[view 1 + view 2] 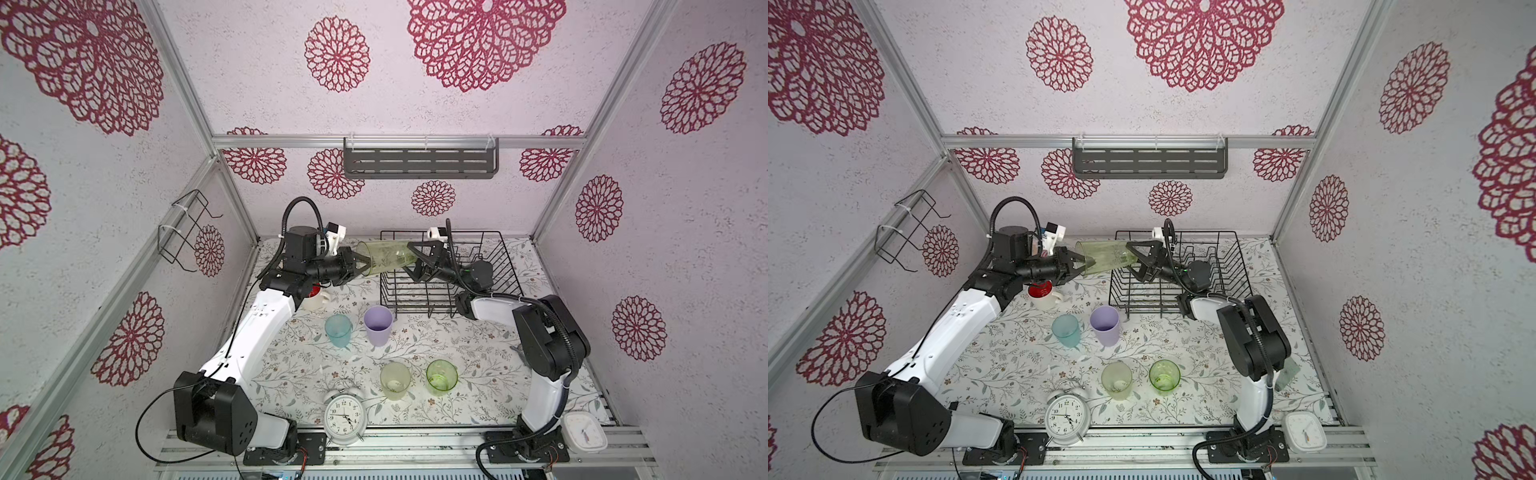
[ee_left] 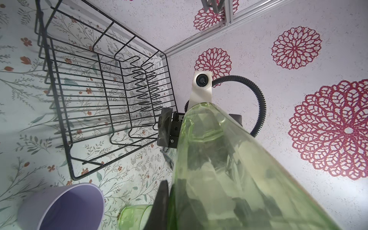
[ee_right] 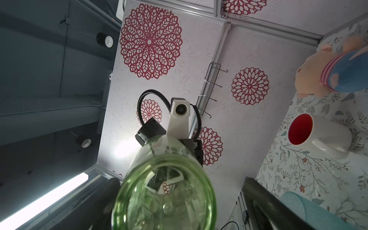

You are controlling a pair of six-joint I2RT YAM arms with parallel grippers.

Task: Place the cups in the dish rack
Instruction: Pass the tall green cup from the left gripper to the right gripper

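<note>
1. On the bench (image 1: 457, 345), the rack (image 1: 490, 253) stands at the back right with no cup in it yet. I'd aim for its open floor, clear of the upright prongs (image 2: 147, 87).
2. The green cup (image 1: 384, 257) lies on its side in the air over the rack's left edge, between my two arms.
3. My left claw (image 1: 365, 261) is clamped on the wall of the cup at its rim. I'd let go only once the other side grips.
4. My right claw (image 1: 409, 258) stands wide around the cup's base, and I can't tell whether it touches. I'd close it squarely and gently, since thin plastic may flex or slip.
</note>
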